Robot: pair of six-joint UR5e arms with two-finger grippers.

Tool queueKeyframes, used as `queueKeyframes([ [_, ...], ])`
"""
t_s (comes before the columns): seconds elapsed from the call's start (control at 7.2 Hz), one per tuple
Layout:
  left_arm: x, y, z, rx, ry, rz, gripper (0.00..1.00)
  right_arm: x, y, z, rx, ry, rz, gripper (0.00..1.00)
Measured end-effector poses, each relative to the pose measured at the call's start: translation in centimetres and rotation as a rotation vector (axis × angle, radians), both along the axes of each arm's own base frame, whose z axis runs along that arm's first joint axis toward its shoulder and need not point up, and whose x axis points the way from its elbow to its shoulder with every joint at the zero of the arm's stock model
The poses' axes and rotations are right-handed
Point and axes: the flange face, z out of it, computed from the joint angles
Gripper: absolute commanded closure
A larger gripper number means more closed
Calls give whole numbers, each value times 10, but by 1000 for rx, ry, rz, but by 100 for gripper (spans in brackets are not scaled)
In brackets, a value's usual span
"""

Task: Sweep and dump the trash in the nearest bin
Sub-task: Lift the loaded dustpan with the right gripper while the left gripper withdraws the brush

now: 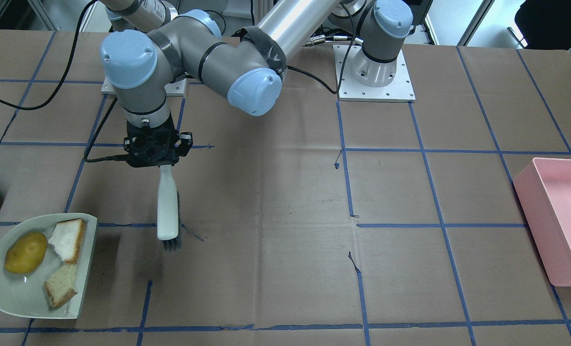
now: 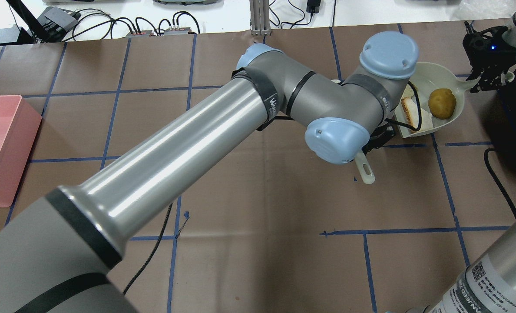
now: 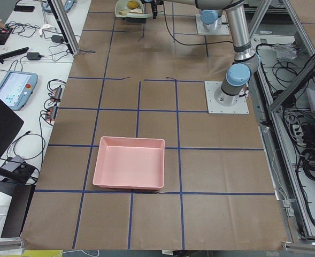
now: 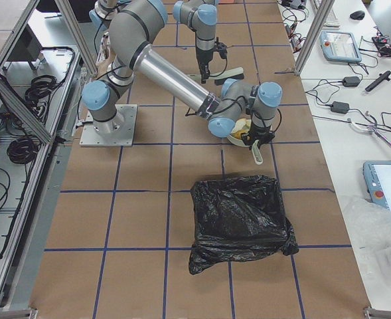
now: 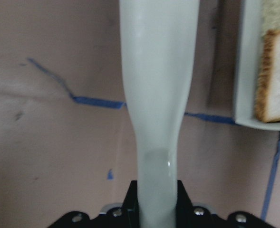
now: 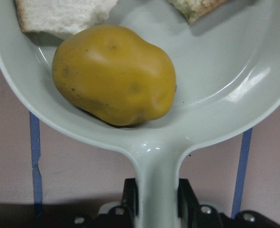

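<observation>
While the left gripper (image 1: 165, 163) is clamping the brush (image 1: 167, 206) by its handle, the brush is pointing to 6 o'clock in the front view, hanging just off the dustpan's (image 1: 16, 298) 3 o'clock edge. The right gripper (image 6: 155, 194) is squeezing the pan's handle. The potato (image 1: 26, 252) is sitting in the pan, with one bread piece (image 1: 69, 239) lying at its 3 o'clock and another bread piece (image 1: 62, 284) at its 4. The pink bin (image 1: 559, 216) is sitting well apart, at the table's 3 o'clock

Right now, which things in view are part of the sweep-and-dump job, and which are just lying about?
Job: potato, bread piece, other bread piece, dustpan, brush, black-bagged bin.
Lying about: pink bin, probably (it is farther off); teach pendant.
</observation>
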Motion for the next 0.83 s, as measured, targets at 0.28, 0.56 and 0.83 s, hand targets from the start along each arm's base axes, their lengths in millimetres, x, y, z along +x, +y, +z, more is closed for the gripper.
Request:
queueKeyframes([
  [0.28, 54, 56, 0, 66, -52, 9, 100, 8, 12, 34, -16, -20, -26, 100],
  [0.56, 111, 118, -1, 108, -83, -1, 100, 14, 29, 71, -16, -30, -35, 100],
  [0.83, 164, 182, -17, 145, -107, -20, 100, 5, 46, 97, -14, -31, -55, 100],
])
